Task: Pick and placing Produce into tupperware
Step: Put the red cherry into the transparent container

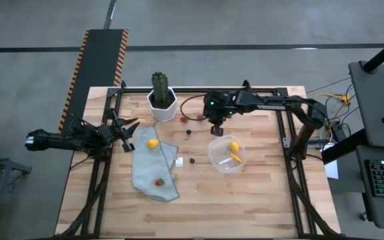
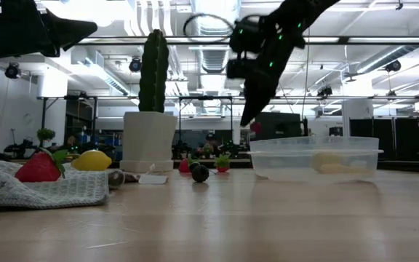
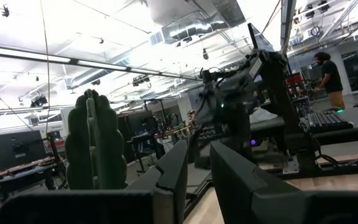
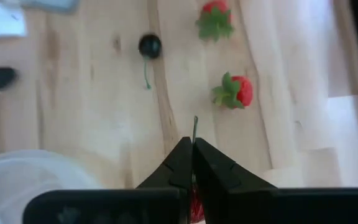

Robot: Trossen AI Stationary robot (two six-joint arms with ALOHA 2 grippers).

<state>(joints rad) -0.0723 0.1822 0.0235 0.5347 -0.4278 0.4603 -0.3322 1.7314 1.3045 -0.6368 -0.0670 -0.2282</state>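
Right gripper (image 1: 217,131) is hanging raised above the table's middle, fingers pinching together, arm reaching in sideways; left gripper (image 1: 131,127) is idling at the left edge, fingers slightly parted.

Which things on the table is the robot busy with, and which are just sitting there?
Part of the job:
tupperware
lemon on the cloth
lemon in the tub
strawberry
dark berries
right gripper, shut on a small red piece

Just sitting there:
cactus in white pot
grey cloth
small white tag
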